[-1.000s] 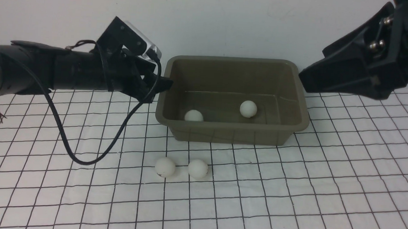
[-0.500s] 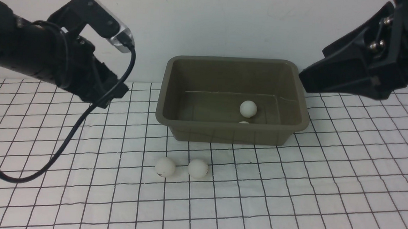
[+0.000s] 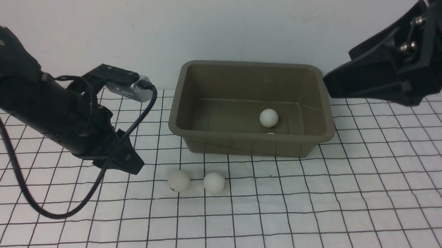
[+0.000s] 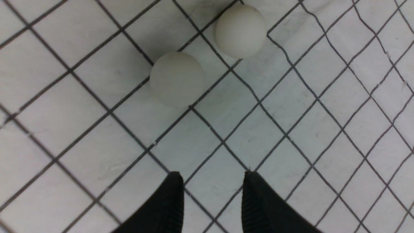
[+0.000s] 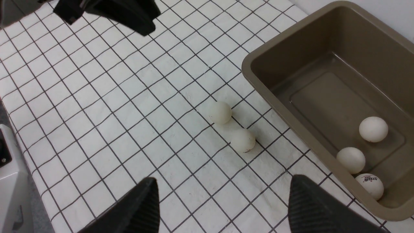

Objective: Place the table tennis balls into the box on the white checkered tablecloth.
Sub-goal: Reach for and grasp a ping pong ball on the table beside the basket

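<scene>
I'm going for the table tennis ball (image 4: 177, 79) just ahead of my left hand (image 4: 212, 176), whose slightly parted, empty fingers must, I judge, widen before dropping over it.

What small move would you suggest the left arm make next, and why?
Probably widen the left end effector first: its jaws stand only narrowly apart, perhaps too tight for a ball, and the nearer table tennis ball lies just ahead on the tablecloth, outside the box.
</scene>
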Motion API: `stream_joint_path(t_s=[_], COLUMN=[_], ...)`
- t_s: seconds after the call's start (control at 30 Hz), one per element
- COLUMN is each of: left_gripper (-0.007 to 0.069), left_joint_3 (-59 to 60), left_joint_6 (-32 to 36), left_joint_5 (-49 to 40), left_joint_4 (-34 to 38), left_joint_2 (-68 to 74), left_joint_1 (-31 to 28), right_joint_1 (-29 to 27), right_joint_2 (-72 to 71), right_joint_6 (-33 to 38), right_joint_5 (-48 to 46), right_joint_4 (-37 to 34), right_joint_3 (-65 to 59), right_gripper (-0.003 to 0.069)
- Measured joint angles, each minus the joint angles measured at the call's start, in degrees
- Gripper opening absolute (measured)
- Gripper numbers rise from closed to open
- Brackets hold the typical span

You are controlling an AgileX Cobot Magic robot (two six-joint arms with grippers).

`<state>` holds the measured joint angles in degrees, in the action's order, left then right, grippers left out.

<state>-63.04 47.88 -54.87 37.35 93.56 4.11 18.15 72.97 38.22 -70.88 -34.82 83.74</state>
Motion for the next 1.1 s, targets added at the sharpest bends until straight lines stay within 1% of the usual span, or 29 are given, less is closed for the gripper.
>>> stream_joint_path(t_s=[0.03,0.2,0.27,0.37,0.57,0.73,0.8,0.87,1.0,1.1], left_gripper=[0.0250,0.0333,0.0376,0.0403,0.0409,0.0409,0.0399,0.0354,0.0352,0.0352], left_joint_3=[0.0,0.0,0.0,0.0,0.0,0.0,0.0,0.0,0.0,0.0], left_joint_6=[3.3,9.5,11.2,12.6,13.0,13.0,13.0,12.9,12.6,12.4], left_joint_5=[0.4,2.9,6.0,12.2,22.8,26.6,27.5,27.9,27.0,23.9], left_joint_4=[2.7,6.7,7.4,8.1,8.9,9.3,9.5,9.6,7.6,5.9], left_joint_2=[2.2,7.0,9.2,11.8,15.8,18.3,18.8,18.8,16.4,11.0], left_joint_1=[0.1,2.4,4.5,7.5,10.7,11.5,11.7,11.8,11.9,11.9], right_joint_1=[0.0,0.0,0.0,0.0,0.0,0.0,0.0,0.0,0.0,0.0], right_joint_2=[0.0,0.0,0.0,0.0,0.0,0.0,0.0,0.0,0.0,0.0], right_joint_6=[0.0,0.1,0.1,-0.1,-0.5,-0.7,-0.7,-0.7,-0.7,-0.2], right_joint_5=[0.2,0.6,0.6,0.6,-0.1,-0.4,-0.6,-0.6,-0.6,-0.6], right_joint_4=[-0.3,-0.9,-0.9,-1.0,-1.2,-1.2,-1.2,-1.2,-1.2,-1.2], right_joint_3=[0.0,0.0,0.0,0.0,0.0,0.0,0.0,0.0,0.0,0.0], right_gripper=[0.0482,0.0482,0.0482,0.0482,0.0482,0.0482,0.0482,0.0482,0.0482,0.0482])
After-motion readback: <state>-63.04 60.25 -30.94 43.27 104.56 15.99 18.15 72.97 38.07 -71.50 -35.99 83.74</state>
